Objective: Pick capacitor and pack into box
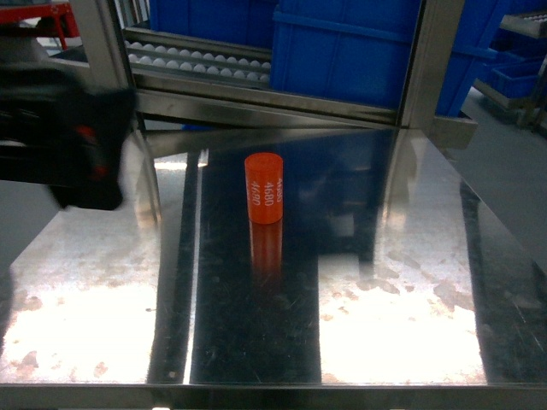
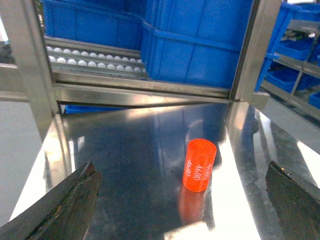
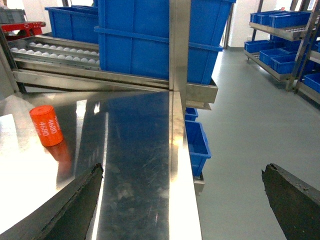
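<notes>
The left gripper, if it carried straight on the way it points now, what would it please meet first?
Probably the orange capacitor, standing upright on the steel table ahead between the open left gripper fingers; depth is uncertain.

- In the head view, the left arm is seen as a blurred black bulk with a small red mark on it.
- The left hand is shown with two dark, wedge-shaped fingers, their surfaces rough and worn.
- The right hand is fitted with the same black tapered fingers, coarse-textured along the edges.
</notes>
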Controlling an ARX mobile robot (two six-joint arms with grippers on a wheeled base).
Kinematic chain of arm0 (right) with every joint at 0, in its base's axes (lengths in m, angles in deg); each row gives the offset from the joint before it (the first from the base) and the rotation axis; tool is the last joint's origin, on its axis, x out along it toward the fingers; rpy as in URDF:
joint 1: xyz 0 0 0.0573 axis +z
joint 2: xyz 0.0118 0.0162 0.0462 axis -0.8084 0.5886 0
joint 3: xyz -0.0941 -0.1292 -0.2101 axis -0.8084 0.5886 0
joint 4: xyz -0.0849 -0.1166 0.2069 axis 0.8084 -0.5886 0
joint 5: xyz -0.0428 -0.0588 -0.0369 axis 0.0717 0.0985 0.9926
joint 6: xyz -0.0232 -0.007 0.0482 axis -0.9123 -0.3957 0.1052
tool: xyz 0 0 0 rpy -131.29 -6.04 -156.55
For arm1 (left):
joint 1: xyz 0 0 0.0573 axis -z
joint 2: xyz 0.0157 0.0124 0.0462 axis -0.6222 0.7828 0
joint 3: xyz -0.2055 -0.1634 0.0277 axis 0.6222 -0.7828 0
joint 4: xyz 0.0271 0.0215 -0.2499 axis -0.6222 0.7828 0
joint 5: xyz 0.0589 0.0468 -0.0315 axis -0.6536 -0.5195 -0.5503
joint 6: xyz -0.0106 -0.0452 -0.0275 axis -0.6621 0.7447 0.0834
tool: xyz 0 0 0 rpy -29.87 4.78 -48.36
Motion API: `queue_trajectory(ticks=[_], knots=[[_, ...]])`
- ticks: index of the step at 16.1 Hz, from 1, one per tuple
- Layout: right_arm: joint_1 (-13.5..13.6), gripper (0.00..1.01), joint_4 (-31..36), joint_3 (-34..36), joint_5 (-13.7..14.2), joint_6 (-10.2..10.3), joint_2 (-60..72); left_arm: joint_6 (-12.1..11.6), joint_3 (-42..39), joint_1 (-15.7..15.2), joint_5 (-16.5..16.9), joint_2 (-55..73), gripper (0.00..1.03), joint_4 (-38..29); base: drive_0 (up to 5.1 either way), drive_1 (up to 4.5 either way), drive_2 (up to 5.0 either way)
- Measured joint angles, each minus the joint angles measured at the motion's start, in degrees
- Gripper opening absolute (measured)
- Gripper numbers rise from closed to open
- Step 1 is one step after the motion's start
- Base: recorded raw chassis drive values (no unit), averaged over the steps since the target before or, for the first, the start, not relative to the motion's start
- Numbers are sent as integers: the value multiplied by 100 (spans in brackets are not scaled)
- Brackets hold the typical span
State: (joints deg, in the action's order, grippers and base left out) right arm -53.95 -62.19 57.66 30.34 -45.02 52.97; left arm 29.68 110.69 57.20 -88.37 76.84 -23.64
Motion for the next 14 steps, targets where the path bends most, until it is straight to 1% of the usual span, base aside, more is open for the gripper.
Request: queue_trajectory(ticks=[1, 4, 5, 8, 10, 12, 14], knots=[[0, 98, 0, 0, 0, 0, 0, -11, 516, 37, 173, 828, 98, -9, 0, 0, 0], [0, 98, 0, 0, -2, 0, 0, -22, 1517, 26, 424, 2179, 98, 37, 0, 0, 0], [0, 98, 0, 0, -2, 0, 0, -15, 2059, 26, 503, 2811, 98, 107, 0, 0, 0], [0, 98, 0, 0, -2, 0, 0, -15, 2802, 28, 721, 3654, 98, 339, 0, 0, 0], [0, 98, 0, 0, -2, 0, 0, -35, 3145, 59, 852, 4009, 98, 483, 0, 0, 0], [0, 98, 0, 0, -2, 0, 0, -57, 3473, 59, 892, 4247, 98, 614, 0, 0, 0], [0, 98, 0, 0, -2, 0, 0, -81, 3971, 70, 997, 4564, 98, 793, 0, 0, 0]])
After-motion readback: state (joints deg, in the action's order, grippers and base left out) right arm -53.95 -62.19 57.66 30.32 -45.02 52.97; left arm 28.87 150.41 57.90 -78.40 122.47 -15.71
